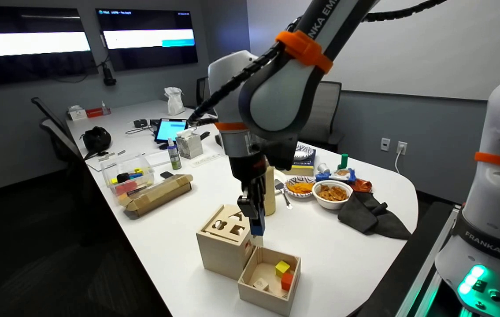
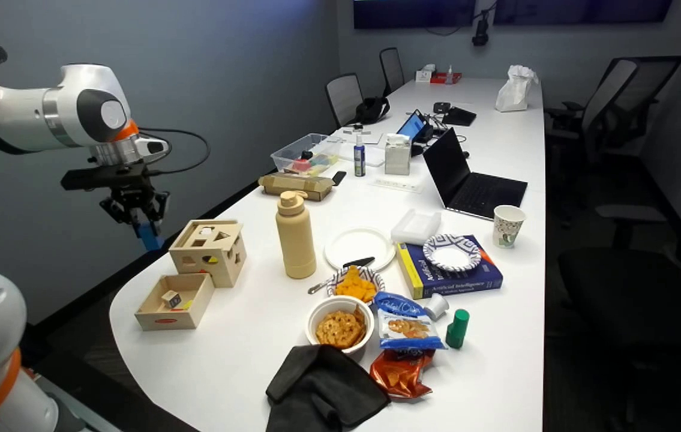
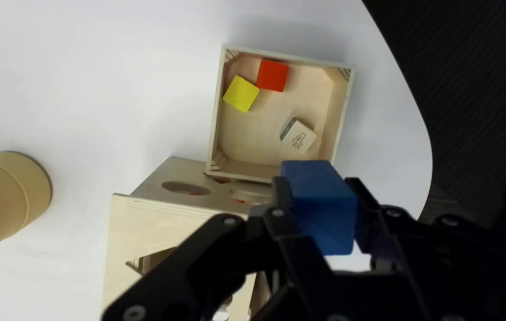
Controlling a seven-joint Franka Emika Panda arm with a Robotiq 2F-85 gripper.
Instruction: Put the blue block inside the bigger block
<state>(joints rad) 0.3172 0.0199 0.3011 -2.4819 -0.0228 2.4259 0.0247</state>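
The blue block [image 3: 324, 205] is held between the fingers of my gripper [image 3: 317, 196] in the wrist view. It hangs below the gripper [image 1: 256, 215] in an exterior view, as a blue tip [image 1: 257, 229]. The bigger block, a pale wooden cube box [image 1: 222, 253] with shaped holes in its top, stands upright on the table. It also shows in an exterior view [image 2: 223, 269], where the gripper [image 2: 146, 223] and the blue block [image 2: 149, 237] are in the air beside it, apart from it. In the wrist view the gripper covers part of the box top [image 3: 130, 232].
An open wooden tray [image 1: 261, 301] stands against the box, holding a yellow cube [image 3: 241, 94], a red cube [image 3: 273, 76] and a wooden block marked 4 [image 3: 298, 135]. A tan bottle [image 2: 296, 240] stands near the box. Snack bowls [image 2: 340, 327] and a dark cloth [image 2: 325, 390] lie farther off.
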